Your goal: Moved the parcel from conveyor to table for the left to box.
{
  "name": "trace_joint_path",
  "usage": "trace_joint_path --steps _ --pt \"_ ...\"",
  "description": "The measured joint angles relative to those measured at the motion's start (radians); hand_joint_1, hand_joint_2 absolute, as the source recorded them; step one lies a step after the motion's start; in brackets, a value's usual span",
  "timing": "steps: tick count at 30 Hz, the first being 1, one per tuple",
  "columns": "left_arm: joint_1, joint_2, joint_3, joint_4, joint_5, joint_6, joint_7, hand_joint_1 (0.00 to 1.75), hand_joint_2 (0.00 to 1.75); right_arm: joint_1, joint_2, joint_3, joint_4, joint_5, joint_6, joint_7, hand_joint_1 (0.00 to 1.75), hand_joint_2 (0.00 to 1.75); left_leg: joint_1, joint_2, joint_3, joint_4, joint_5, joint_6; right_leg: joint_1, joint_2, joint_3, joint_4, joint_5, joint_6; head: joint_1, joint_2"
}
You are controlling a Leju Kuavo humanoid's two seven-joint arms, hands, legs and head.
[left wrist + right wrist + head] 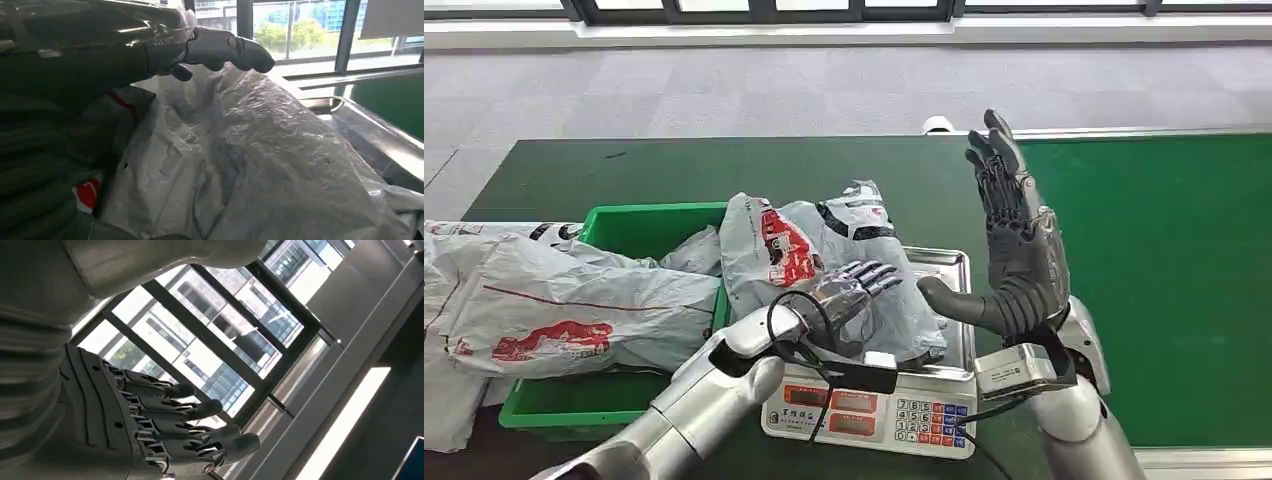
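Observation:
A grey plastic parcel (824, 250) with red and black print lies on the steel pan of a weighing scale (954, 268). My left hand (849, 292) rests flat on top of the parcel with its fingers spread; up close its thumb (225, 47) hovers over the crinkled grey wrap (260, 150). My right hand (1014, 235) is raised upright just right of the scale, palm facing left, fingers straight and apart, holding nothing. In the right wrist view that hand (165, 430) points up at the windows.
A green bin (624, 300) left of the scale holds several grey parcels (564, 300) that spill over its left side. The scale's keypad (924, 420) faces me. The green conveyor belt (1174, 250) stretches to the right.

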Motion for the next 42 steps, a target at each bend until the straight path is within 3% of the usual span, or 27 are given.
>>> trace_joint_path --steps 20,26,27,38,42 --pt "-0.066 -0.014 -0.055 0.106 0.001 -0.056 -0.003 0.0 1.75 0.03 0.013 0.0 -0.005 0.04 0.003 0.003 0.0 1.75 0.0 -0.001 0.004 0.0 0.0 0.001 0.0 -0.002 0.005 0.0 0.0 0.0 0.0 0.0" --pt "-0.096 -0.016 -0.091 0.189 -0.006 -0.101 -0.006 0.0 1.75 0.031 0.029 0.0 -0.004 0.054 0.034 0.007 0.0 1.75 0.0 -0.004 0.003 -0.001 -0.001 0.001 0.0 -0.006 0.015 -0.001 -0.003 0.0 0.0 0.0" --pt "-0.099 -0.016 -0.095 0.2 -0.006 -0.108 -0.009 1.75 1.75 0.026 0.037 0.001 -0.003 0.056 0.042 0.013 0.0 1.75 0.0 -0.004 0.004 -0.002 -0.002 0.0 0.0 -0.006 0.016 -0.001 -0.004 0.0 0.0 0.0" --pt "-0.126 -0.013 -0.115 0.261 0.014 -0.212 -0.097 1.75 1.75 0.01 0.093 0.007 -0.002 0.093 0.061 0.047 0.0 1.75 0.001 -0.009 0.014 -0.002 -0.002 0.0 0.0 -0.011 0.028 -0.001 -0.007 0.0 0.0 0.0" --pt "-0.184 -0.012 -0.121 0.277 0.045 -0.302 -0.175 1.75 1.75 0.003 0.112 0.017 -0.002 0.095 0.079 0.055 0.0 1.75 0.001 -0.009 0.014 -0.001 -0.002 0.0 0.001 -0.01 0.027 -0.001 -0.006 0.0 0.0 0.0"
